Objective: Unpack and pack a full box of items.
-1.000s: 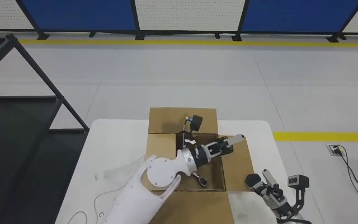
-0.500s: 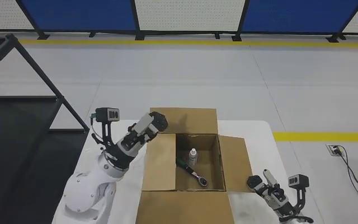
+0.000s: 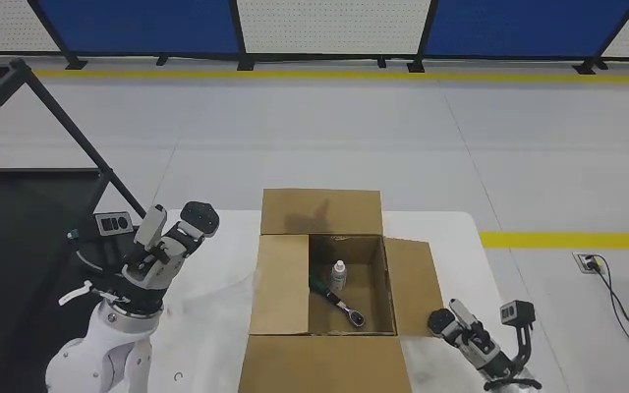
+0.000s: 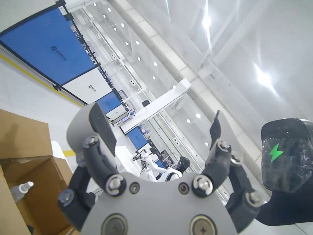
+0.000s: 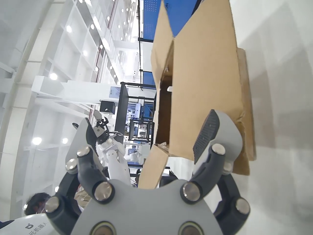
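White left arm (image 3: 147, 263) farther from box (image 3: 280, 285)

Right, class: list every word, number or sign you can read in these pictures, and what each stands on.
Green lightning-bolt sign, no words: on the black housing.
Print on the blue panel and the white panel: too small to read.
Spray bottle in the box: nothing readable.
元机器人: on the white robot body.
No numbers can be quoted.

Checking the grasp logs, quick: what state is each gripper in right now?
Left gripper: open, nothing between its fingers.
Right gripper: open, nothing between its fingers.
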Controlling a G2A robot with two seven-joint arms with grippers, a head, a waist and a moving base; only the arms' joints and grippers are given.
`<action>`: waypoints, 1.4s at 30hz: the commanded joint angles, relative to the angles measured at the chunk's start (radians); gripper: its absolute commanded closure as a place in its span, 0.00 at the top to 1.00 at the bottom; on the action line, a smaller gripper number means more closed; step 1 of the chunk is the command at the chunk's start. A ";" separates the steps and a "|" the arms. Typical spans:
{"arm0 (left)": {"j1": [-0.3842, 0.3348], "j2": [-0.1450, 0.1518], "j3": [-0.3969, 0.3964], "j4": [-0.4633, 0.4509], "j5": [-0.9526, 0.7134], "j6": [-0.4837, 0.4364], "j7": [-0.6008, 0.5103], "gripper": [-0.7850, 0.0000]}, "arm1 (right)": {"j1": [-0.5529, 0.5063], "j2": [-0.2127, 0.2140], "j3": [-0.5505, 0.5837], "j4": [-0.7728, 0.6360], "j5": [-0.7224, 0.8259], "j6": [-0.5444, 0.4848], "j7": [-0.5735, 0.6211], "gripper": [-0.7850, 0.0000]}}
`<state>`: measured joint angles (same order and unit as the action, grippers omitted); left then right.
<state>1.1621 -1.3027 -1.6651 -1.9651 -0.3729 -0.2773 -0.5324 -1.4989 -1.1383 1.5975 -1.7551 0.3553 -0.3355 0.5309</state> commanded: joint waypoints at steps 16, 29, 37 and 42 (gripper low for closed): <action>0.024 0.000 -0.018 -0.002 -0.004 0.006 0.068 1.00 | 0.011 -0.003 -0.022 -0.083 0.014 -0.045 0.028 1.00; 0.181 0.001 -0.226 -0.009 -0.107 -0.043 0.278 1.00 | 0.318 -0.015 -0.290 -0.140 -0.265 0.137 0.150 1.00; 0.229 -0.001 -0.280 -0.009 -0.130 -0.068 0.337 1.00 | 0.458 -0.030 -0.405 -0.037 -0.315 0.198 0.182 1.00; 0.251 0.001 -0.281 0.010 -0.105 -0.055 0.324 1.00 | 0.563 -0.050 -0.513 0.086 -0.368 0.280 0.192 1.00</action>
<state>1.4096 -1.3024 -1.9477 -1.9581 -0.4825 -0.3324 -0.2041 -0.9572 -1.1851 1.1036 -1.6994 0.0016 -0.0695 0.7260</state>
